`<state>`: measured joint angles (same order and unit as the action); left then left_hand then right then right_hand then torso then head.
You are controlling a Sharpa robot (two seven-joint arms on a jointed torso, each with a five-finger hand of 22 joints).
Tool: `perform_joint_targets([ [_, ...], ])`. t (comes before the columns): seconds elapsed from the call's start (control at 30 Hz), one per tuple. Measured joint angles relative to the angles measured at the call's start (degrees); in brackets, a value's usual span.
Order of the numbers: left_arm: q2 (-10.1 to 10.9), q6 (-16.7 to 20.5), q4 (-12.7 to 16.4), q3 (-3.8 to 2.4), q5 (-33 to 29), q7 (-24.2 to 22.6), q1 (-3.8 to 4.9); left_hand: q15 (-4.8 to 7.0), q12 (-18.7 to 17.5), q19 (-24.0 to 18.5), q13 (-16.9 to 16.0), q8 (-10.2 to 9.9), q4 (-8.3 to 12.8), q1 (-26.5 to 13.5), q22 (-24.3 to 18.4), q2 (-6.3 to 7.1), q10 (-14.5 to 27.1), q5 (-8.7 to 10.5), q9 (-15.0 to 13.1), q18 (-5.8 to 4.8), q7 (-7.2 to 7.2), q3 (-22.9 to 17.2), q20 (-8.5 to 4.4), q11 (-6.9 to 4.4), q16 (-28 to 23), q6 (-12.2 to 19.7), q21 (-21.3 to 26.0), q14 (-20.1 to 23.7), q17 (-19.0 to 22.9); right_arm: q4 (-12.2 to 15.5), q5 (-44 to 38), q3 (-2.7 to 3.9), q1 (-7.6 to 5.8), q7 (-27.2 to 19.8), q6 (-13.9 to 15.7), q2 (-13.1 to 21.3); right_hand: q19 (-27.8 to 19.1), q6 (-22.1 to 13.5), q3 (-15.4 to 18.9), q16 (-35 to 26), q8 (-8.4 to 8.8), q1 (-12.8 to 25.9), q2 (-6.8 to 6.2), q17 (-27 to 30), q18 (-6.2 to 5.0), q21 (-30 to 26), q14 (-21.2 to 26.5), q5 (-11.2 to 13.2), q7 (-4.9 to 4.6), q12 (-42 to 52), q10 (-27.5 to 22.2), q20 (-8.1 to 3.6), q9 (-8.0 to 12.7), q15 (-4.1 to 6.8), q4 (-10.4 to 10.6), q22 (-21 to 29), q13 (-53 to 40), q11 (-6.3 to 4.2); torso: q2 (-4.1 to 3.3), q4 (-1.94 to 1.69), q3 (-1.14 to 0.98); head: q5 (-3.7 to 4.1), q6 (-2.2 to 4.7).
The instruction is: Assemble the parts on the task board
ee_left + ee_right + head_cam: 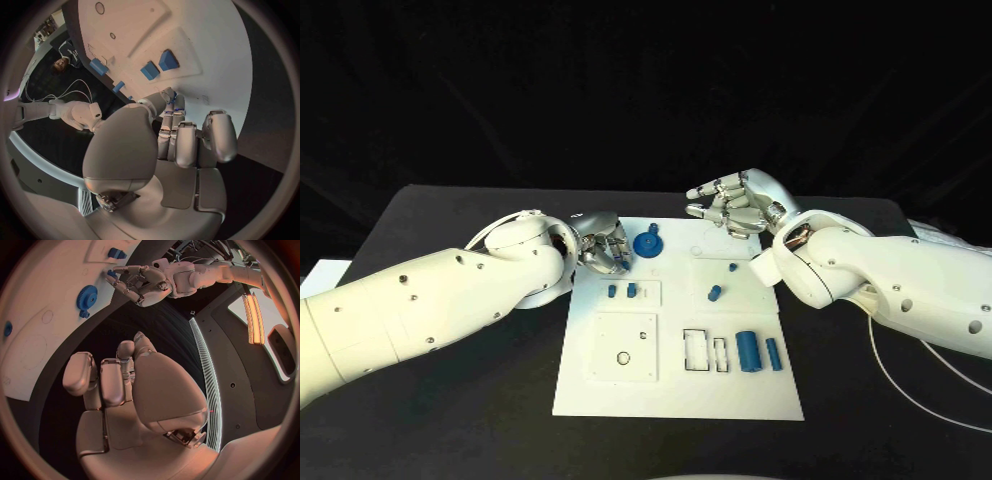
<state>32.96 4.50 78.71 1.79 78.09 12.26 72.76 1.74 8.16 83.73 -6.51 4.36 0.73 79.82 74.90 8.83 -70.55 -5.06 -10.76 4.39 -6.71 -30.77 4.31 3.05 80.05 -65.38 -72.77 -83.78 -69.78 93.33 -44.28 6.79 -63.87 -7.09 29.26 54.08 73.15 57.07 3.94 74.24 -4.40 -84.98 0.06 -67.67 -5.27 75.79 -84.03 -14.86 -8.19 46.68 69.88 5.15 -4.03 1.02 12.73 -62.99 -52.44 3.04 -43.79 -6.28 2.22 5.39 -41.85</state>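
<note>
Black tabletop (459, 215) fills the scene, dark background behind, w/ the white task board (678, 395) lying flat in the middle. Left hand (600, 247) sits at the board's left edge, near its far corner; fingers curled in toward the palm, and in the left wrist view the fingers (187, 145) fold down close together w/ a bit of blue visible at their tips, so it seems to hold a small blue part. Right hand (737, 207) hovers over the board's far edge, toward its right corner, fingers also curled in; right wrist view shows its fingers (103, 382) bunched, no part in them. Parts on the board: a blue gear (648, 241) near the far edge, just beside the left hand's fingertips, touching or not can't tell. Two small blue pieces (622, 291) stand side by side on a raised plate on the board's left half. One small blue peg (714, 293) lies mid-board, tilted, w/ a tinier blue bit (733, 267) just beyond it. Two blue cylinders (759, 352) lie side by side toward the board's right edge, next to two empty outlined slots (704, 351). Another raised plate (622, 347) w/ a small oval hole sits on the near left.
</note>
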Motion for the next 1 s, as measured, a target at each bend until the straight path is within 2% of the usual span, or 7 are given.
perform_joint_targets([
  [0.47, 0.00, -0.24, 0.21, 0.08, 0.14, -0.15, -0.10, 0.00, 0.00, 0.00, -0.09, -0.31, 0.00, -0.23, 0.00, -0.23, -0.45, 0.00, -0.02, 0.01, 0.22, 0.00, 0.00, -0.03, 0.00, -0.21, 0.00, 0.00, 0.04, -0.19, 0.00, 0.00, 0.00, 0.02, -0.07, -0.06, 0.00, 0.00, 0.00, 0.00, 0.00, 0.00, 0.00, 0.00, 0.00, 0.00, 0.00, 0.00, 0.00, 0.00, 0.00, 0.00, 0.00, 0.00, 0.00, 0.00, 0.00, 0.00, 0.01, -0.01, -0.01, 0.06, -0.25],
  [0.73, -0.10, -0.47, 0.25, 0.06, 1.09, -0.08, -0.08, 0.00, -0.71, 0.00, -0.15, -0.32, 0.00, -0.91, 0.00, 0.45, -0.42, 0.00, 0.10, 0.02, 0.20, 0.00, 0.00, 0.00, 0.00, -0.19, 0.00, 0.00, 0.05, -0.23, 0.01, 0.00, 0.00, 0.02, -0.09, -0.24, 0.00, 0.00, 0.00, 0.00, 0.00, 0.00, 0.00, 0.00, 0.00, 0.00, 0.00, 0.00, 0.00, 0.00, 0.00, 0.00, 0.00, 0.00, 0.00, -0.01, 0.00, 0.00, 0.01, -0.02, -0.02, 0.07, -0.30],
  [0.8, -0.14, -0.65, 0.26, 0.06, 1.43, 0.00, -0.07, -0.21, -1.23, 0.00, -0.04, -0.47, 0.00, -1.53, 0.00, 0.60, 0.11, 0.00, 0.39, 0.02, -0.25, 0.00, 0.00, 0.47, 0.00, 0.68, 0.23, -0.21, 0.20, -0.24, 0.05, 0.00, 0.00, 0.01, -0.09, -0.26, 0.00, 0.00, 0.00, 0.00, 0.00, 0.00, 0.00, 0.00, 0.00, 0.00, 0.00, 0.00, 0.00, 0.00, 0.00, 0.00, 0.00, 0.00, 0.00, 0.00, 0.00, 0.00, 0.01, -0.01, -0.03, 0.07, -0.30],
  [1.0, -0.18, -1.47, 0.28, 0.17, 2.15, 0.32, -0.15, -0.21, -2.21, 0.21, 0.23, -0.76, 0.00, -1.89, 0.04, 0.96, 1.68, 0.00, 1.74, 0.02, -0.63, 0.00, 0.21, 0.84, -0.24, 4.09, 1.22, -0.21, 0.82, -0.24, 0.13, -0.01, 0.01, -0.07, -0.15, -0.26, 0.00, 0.00, 0.00, 0.00, 0.00, 0.00, 0.00, 0.00, 0.00, -0.35, 0.00, 0.00, 0.00, 0.00, 0.00, 0.00, 0.00, 0.00, 0.00, 0.07, 0.00, 0.00, 0.01, 0.01, -0.02, 0.07, -0.40],
])
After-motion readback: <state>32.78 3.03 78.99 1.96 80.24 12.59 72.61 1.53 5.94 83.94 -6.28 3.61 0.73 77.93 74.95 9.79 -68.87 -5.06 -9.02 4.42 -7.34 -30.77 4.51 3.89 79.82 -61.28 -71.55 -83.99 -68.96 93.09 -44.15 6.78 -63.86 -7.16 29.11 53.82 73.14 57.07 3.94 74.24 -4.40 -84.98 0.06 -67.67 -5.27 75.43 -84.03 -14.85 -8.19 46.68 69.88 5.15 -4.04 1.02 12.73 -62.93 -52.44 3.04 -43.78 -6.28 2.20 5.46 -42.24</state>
